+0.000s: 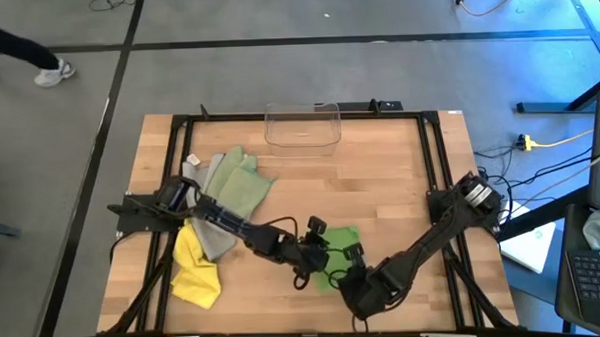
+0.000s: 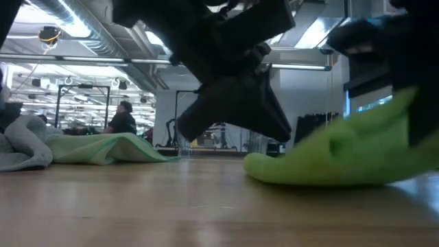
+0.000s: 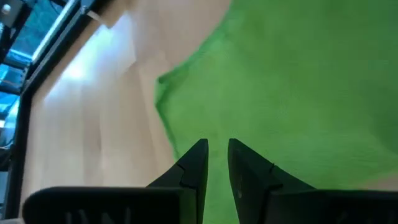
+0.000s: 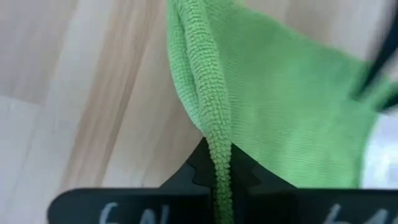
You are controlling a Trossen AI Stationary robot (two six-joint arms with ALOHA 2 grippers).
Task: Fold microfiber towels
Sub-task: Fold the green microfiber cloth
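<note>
A: Near edge first. What is on the light wooden slat table (image 1: 381, 186)?

B: The bright green square microfiber towel (image 1: 341, 249) lies at the front centre, bunched. The right gripper (image 4: 219, 171) is clamped on a ridged fold of its edge — the cloth runs straight between the dark fingers.

A: And the left gripper (image 3: 217, 163)?

B: Just over the same towel from the other side, fingers (image 3: 194, 163) nearly together with a thin slit between. Green cloth fills the background behind them; whether a layer is pinched there, I cannot tell.

A: Low view?

B: The green towel is lifted into a hump on the right, its left end touching the wood.

A: Farther back?

B: Left side — the crumpled yellow towel (image 1: 196, 274), then the grey towel (image 1: 214, 232) and the pale sage green towel (image 1: 243, 185) overlapping. At the far edge stands the clear plastic bin (image 1: 303, 126). A person (image 2: 124, 118) shows in the room beyond.
</note>
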